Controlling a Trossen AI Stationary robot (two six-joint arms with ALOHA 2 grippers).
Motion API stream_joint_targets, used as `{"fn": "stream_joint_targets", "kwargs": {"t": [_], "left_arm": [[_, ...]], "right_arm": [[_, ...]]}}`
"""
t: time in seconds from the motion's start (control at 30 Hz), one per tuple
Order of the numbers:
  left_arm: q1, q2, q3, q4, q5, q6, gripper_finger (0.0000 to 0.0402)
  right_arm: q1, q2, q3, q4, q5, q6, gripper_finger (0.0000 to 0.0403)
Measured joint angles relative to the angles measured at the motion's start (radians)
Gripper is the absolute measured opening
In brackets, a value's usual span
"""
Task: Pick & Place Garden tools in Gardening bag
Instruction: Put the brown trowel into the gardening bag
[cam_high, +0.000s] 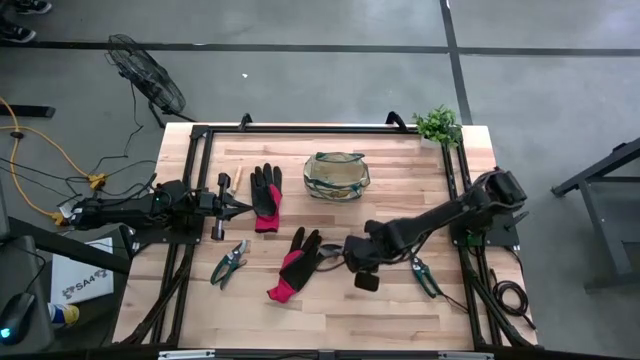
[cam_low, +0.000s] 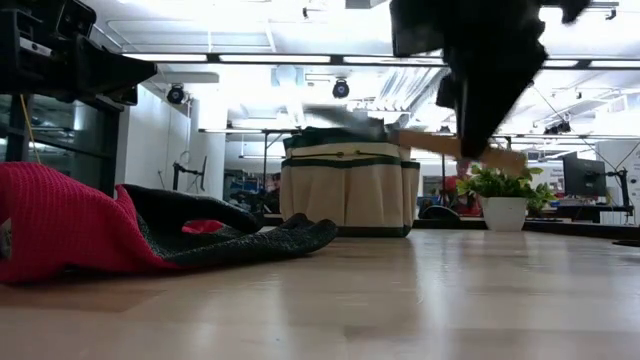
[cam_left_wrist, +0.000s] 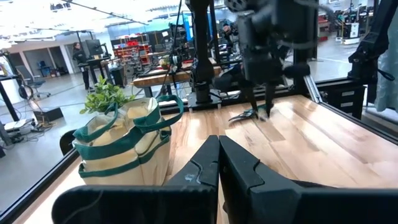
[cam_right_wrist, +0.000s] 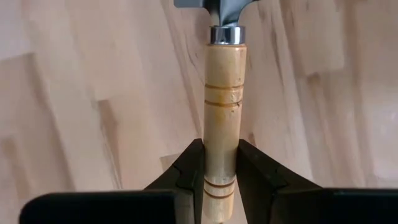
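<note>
At the table's near middle, the right gripper clamps a wooden-handled tool, just right of a glove. The gardening bag stands farther back. At left, the left gripper waits closed.

Tool head cut off at frame edge above wooden handle, right claw gripping the handle
</note>
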Motion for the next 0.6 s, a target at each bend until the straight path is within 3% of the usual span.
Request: {"fn": "stream_joint_targets", "kwargs": {"t": [0.27, 0.6], "left_arm": [[0.0, 0.0, 0.0, 0.0, 0.0, 0.0, 0.0001], [0.0, 0.0, 0.0, 0.0, 0.0, 0.0, 0.0001]], "right_arm": [[-0.104, -0.091, 0.001, -0.105, -0.016, -0.097, 0.006], [-0.22, -0.114, 0.083, -0.248, 0.145, -0.229, 0.006]]}}
